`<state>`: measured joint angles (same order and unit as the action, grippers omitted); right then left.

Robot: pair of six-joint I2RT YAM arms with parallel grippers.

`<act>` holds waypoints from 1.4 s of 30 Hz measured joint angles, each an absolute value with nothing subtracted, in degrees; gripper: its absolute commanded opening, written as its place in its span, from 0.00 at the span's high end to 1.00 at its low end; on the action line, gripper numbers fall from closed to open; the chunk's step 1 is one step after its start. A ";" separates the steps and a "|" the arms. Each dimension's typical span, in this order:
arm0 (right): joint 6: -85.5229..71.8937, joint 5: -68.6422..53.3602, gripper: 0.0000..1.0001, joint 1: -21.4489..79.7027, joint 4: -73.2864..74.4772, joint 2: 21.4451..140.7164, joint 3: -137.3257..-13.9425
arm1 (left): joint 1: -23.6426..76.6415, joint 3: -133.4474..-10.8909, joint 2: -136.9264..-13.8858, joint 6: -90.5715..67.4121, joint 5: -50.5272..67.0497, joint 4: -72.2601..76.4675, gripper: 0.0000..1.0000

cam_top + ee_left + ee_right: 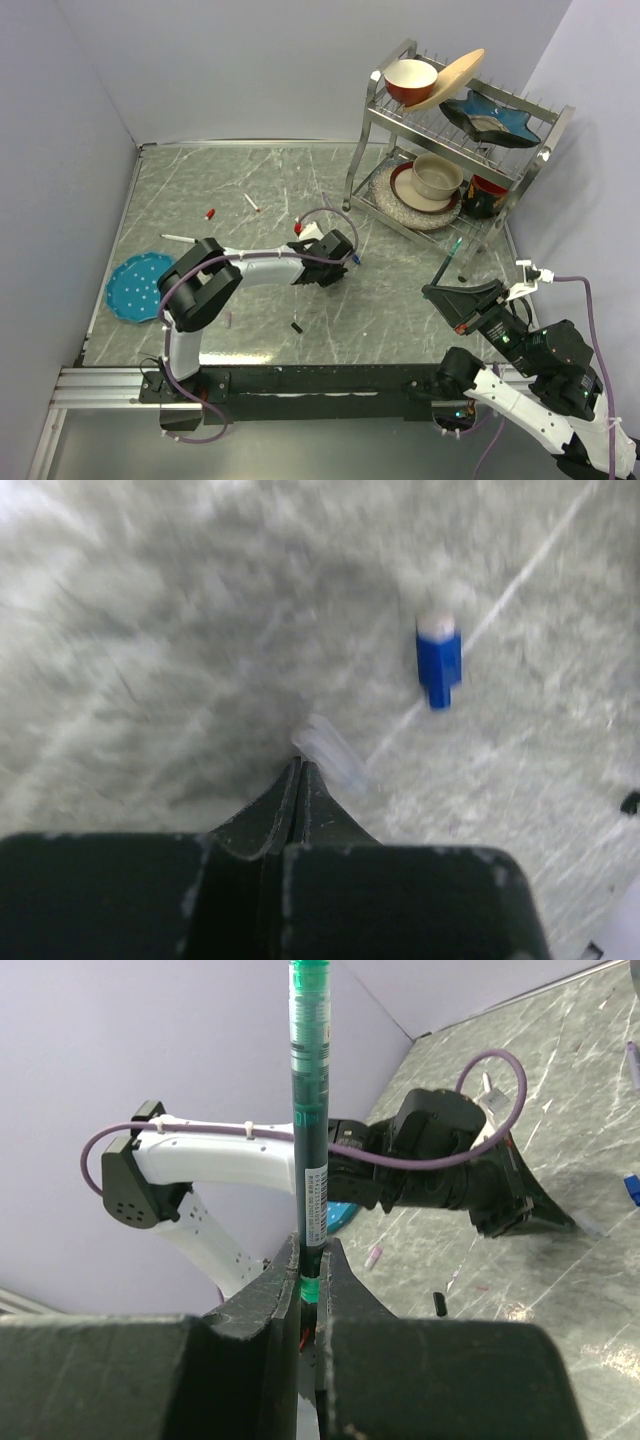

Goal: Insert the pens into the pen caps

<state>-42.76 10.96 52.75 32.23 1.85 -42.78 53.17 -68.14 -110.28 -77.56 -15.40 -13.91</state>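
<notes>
Nearest me, the right gripper [311, 1265] sits over the near right corner of the grey marbled table [400, 310]. Its jaws are closed tight on the lower end of the dark teal-green marker pen [308, 1110], which sticks out of them at a slant.

Left of that, near the front edge, a short black pen cap [297, 327] lies alone on the table. Further left, the round blue speckled plate [135, 290] rests by the left wall.

At mid-table the left gripper [299, 775] has its fingers pressed together with no gap. Its own camera (badly blurred) shows a pale translucent piece [330, 752] at the fingertips, and I cannot tell whether it is pinched. Only that view shows the short blue pen cap [438, 662] clearly, lying just beyond the tips. From overhead it is nearly hidden by the wrist.

The overhead and right wrist views both take in the far left of the table. There a thin white-barrelled pen [177, 238], a tiny red pen cap [210, 214] and a second white pen [251, 203] lie well apart.

Farthest right stands the two-tier metal dish rack [360, 150]. Its top tier holds a red bowl [410, 80], a tilted tan plate [455, 75] and a blue star-shaped dish [492, 115]. The lower tier holds a beige bowl [437, 177] sitting on a brown-rimmed plate [405, 200], with a dark mug [485, 198] beside it.
</notes>
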 measured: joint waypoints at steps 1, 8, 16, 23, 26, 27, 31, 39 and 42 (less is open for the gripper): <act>-42.76 10.92 1.00 52.73 32.23 1.85 -42.78 | 52.75 -68.45 -110.39 -77.30 -15.62 -14.31 0.99; -42.74 11.16 1.00 52.73 32.32 1.85 -42.78 | 51.07 -71.24 -110.61 -75.72 -19.79 -18.79 0.67; -42.70 11.64 1.00 52.75 33.56 1.13 -42.78 | 51.59 -72.73 -110.45 -76.44 -20.38 -22.46 0.55; -42.11 13.65 1.00 52.73 35.81 0.78 -43.07 | 53.04 -82.83 -113.16 -79.07 -19.53 -28.93 0.61; -42.00 14.24 1.00 52.75 36.49 0.71 -43.27 | 53.23 -88.14 -116.07 -80.88 -18.85 -33.43 0.63; -41.91 14.41 1.00 52.75 36.77 0.73 -43.31 | 53.23 -89.69 -117.12 -81.36 -18.46 -34.81 0.63; -41.78 15.27 1.00 52.73 37.82 0.71 -43.62 | 53.23 -91.68 -119.33 -83.64 -16.58 -38.50 0.64; -41.04 16.53 1.00 52.75 39.29 0.71 -45.10 | 53.52 -93.14 -120.33 -87.44 -15.90 -43.79 0.64; -40.93 16.88 1.00 52.75 39.46 0.71 -45.45 | 53.49 -95.46 -121.75 -88.09 -16.01 -45.58 0.63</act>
